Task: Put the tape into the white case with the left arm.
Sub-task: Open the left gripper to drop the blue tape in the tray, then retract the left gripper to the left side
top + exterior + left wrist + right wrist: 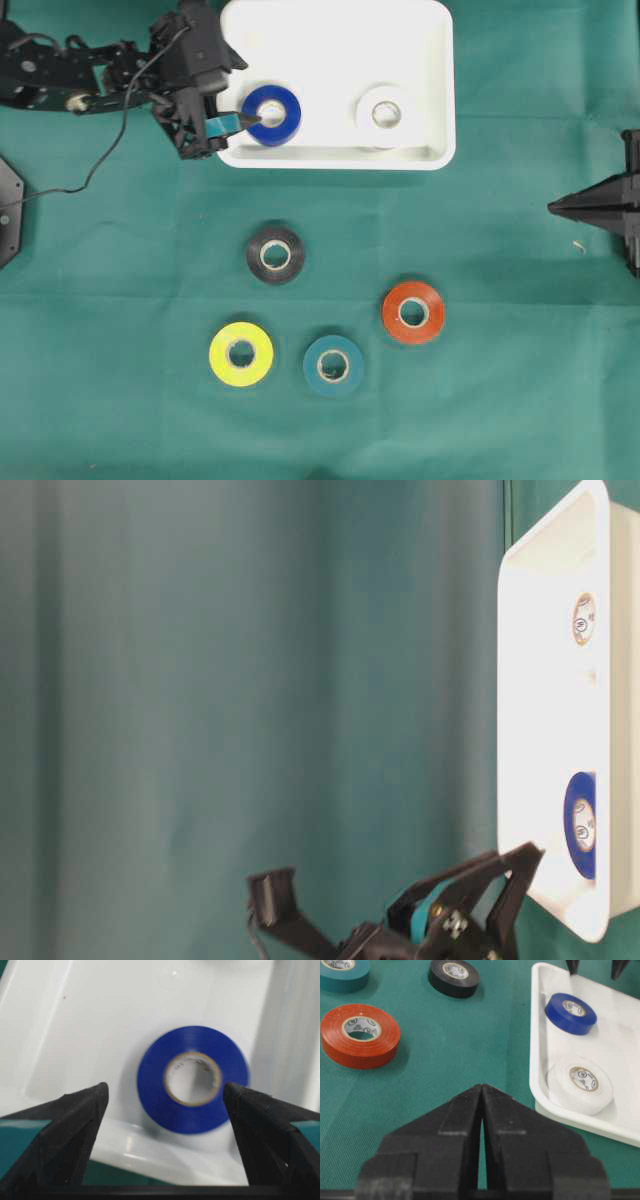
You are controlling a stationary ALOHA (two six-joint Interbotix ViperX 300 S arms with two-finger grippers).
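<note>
Where rimmed: glossy blue tape ring [192, 1079].

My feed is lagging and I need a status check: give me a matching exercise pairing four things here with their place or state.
1. blue tape
2. black tape
3. left gripper
4. right gripper

a. shut
b. on the green cloth
c. open
d. in the white case

Pairs: 1-d, 2-b, 3-c, 4-a

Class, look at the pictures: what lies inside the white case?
Two tape rolls lie flat in the white case: a blue roll and a white roll, apart. Nothing there looks covered.
</note>
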